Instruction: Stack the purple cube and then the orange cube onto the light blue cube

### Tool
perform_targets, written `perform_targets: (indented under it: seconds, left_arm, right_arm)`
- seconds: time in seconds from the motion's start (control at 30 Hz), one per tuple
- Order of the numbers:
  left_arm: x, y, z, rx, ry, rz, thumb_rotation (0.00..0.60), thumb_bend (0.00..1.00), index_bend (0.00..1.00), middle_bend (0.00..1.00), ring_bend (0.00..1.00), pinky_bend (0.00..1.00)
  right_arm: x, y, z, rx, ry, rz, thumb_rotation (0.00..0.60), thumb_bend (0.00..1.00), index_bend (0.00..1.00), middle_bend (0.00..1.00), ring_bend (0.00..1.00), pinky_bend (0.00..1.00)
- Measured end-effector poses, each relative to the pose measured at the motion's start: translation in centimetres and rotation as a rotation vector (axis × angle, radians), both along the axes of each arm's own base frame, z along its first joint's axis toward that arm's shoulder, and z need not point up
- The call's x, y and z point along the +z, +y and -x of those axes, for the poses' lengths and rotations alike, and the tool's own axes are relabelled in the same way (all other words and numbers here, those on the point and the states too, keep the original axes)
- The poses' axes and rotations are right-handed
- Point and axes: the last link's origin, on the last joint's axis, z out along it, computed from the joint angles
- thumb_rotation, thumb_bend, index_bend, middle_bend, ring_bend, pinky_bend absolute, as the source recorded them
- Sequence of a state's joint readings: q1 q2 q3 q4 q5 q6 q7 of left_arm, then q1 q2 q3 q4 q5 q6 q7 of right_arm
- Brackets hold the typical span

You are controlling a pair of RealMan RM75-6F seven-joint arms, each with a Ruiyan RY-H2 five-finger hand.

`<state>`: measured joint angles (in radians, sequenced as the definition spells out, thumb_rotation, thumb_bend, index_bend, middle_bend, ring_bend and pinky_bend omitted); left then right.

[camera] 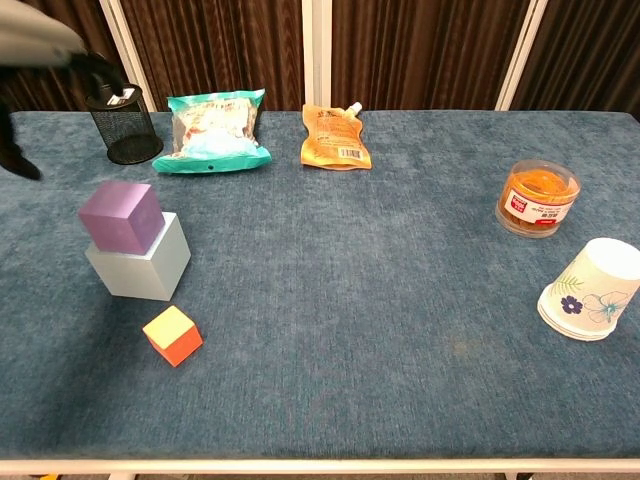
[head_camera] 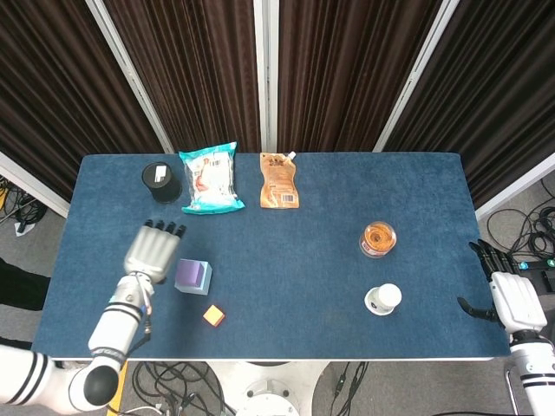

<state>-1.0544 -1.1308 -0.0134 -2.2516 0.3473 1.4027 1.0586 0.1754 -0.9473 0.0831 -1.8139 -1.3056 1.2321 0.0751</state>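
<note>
On the light blue cube the purple cube sits off-centre, orange cube just in front, my left hand beside, fingers spread, empty; a careless placement could topple purple.

I see L hand only partly, top-left edge, fingers apart, holding nothing. Purple cube sits on light blue cube below-right of it; orange cube lower still.

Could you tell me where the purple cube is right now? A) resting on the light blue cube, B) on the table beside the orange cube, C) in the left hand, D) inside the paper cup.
A: the purple cube sits on the light blue cube, with the left hand apart from it.
</note>
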Motion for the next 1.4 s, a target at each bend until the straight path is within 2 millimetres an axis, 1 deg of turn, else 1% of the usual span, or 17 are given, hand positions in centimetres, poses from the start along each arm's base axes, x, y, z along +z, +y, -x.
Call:
perform_targets:
  seconds: [0.03,0.13,0.23,0.3,0.4,0.5,0.67,0.8,0.93,1.03,1.13,1.27,1.4]
  left_arm:
    - [0.7,-0.1,0.3,0.006,0.007,-0.02,0.6,0.17,0.21,0.28,0.21,0.23]
    - [2.1,-0.6,1.3,0.039,-0.002,-0.051,0.6,0.17,0.21,0.29,0.21,0.23]
    - [2.8,-1.0,2.1,0.055,-0.036,-0.063,0.6,0.17,0.21,0.29,0.21,0.23]
    - [3.0,-1.1,2.2,0.032,-0.058,-0.065,0.6,0.17,0.21,0.29,0.21,0.23]
    - [3.2,-1.1,2.0,-0.058,-0.099,-0.07,0.6,0.17,0.21,0.3,0.21,0.23]
    - [3.4,-1.2,1.3,-0.204,-0.145,-0.063,0.6,0.16,0.21,0.31,0.21,0.23]
    - [3.2,-2.4,0.2,-0.506,-0.18,0.005,0.6,0.16,0.22,0.33,0.21,0.23]
    - [2.6,-3.6,0.5,-0.725,-0.148,0.082,0.6,0.14,0.23,0.33,0.21,0.24]
    - [1.5,-4.3,2.4,-0.894,-0.077,0.177,0.6,0.13,0.24,0.33,0.21,0.24]
    - [0.4,-4.2,3.9,-0.961,-0.033,0.245,0.6,0.12,0.24,0.33,0.21,0.24]
    - [-0.9,-4.1,4.8,-1.003,-0.012,0.314,0.6,0.12,0.24,0.33,0.21,0.24]
    - [-2.4,-4.3,5.1,-1.015,-0.009,0.391,0.6,0.12,0.24,0.33,0.21,0.28]
    - [-3.6,-4.7,4.7,-1.054,0.013,0.447,0.6,0.12,0.24,0.33,0.21,0.29]
  right_arm:
    - [0.0,0.0,0.0,0.0,-0.001,-0.001,0.6,0.15,0.0,0.0,0.0,0.0]
    - [0.0,-0.1,0.0,-0.002,0.001,-0.004,0.6,0.15,0.0,0.0,0.0,0.0]
    - [-0.1,-0.1,0.1,-0.005,0.003,-0.005,0.6,0.15,0.0,0.0,0.0,0.0]
    - [-0.2,-0.1,0.1,-0.007,0.006,-0.007,0.6,0.15,0.0,0.0,0.0,0.0]
    - [-0.4,-0.2,0.1,-0.009,0.012,-0.009,0.6,0.15,0.0,0.0,0.0,0.0]
    - [-0.6,-0.2,0.1,-0.011,0.017,-0.013,0.6,0.15,0.0,0.0,0.0,0.0]
    - [-0.7,-0.3,0.0,-0.013,0.007,-0.024,0.6,0.15,0.0,0.0,0.0,0.0]
    - [-0.5,-0.3,0.1,-0.015,-0.002,-0.026,0.6,0.15,0.0,0.0,0.0,0.0]
    - [-0.4,-0.3,0.0,-0.012,-0.006,-0.022,0.6,0.15,0.0,0.0,0.0,0.0]
    - [-0.2,-0.3,-0.1,-0.001,-0.011,-0.016,0.6,0.15,0.0,0.0,0.0,0.0]
    - [-0.1,0.0,-0.4,0.02,-0.013,-0.009,0.6,0.15,0.0,0.0,0.0,0.0]
    - [0.3,0.4,-0.7,0.045,-0.032,0.001,0.6,0.15,0.0,0.0,0.0,0.0]
    - [0.9,0.8,-0.6,0.049,-0.055,0.023,0.6,0.15,0.0,0.0,0.0,0.0]
